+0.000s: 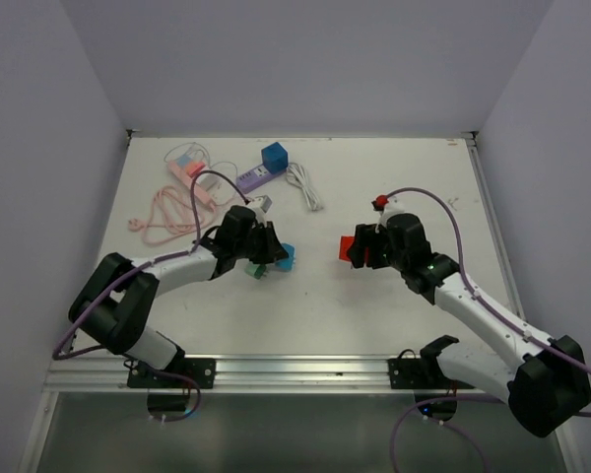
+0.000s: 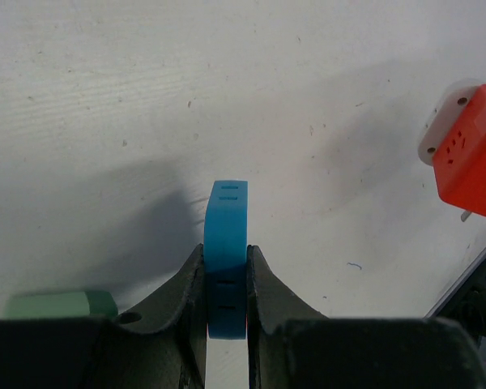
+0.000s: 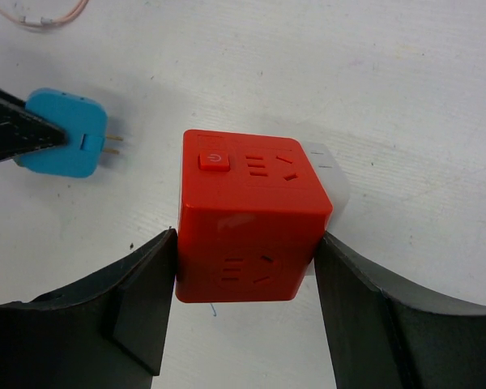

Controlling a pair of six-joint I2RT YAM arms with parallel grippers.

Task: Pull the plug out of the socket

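The left jaws are closed on the blue plug (image 2: pixel 227 267), pinching its flat sides. Its two metal pins (image 3: pixel 113 144) are bare and point toward the red socket cube (image 3: pixel 247 219). The right jaws grip that cube by two opposite faces. Plug and cube are apart, with bare desk (image 1: pixel 315 296) between them, near the middle. A green block (image 2: pixel 61 305) sits just beside the left jaws. Further back lie a pink cable (image 1: pixel 163 212), a purple strip (image 1: pixel 253 178), a blue cube (image 1: pixel 275 157) and a white cable (image 1: pixel 305 187)
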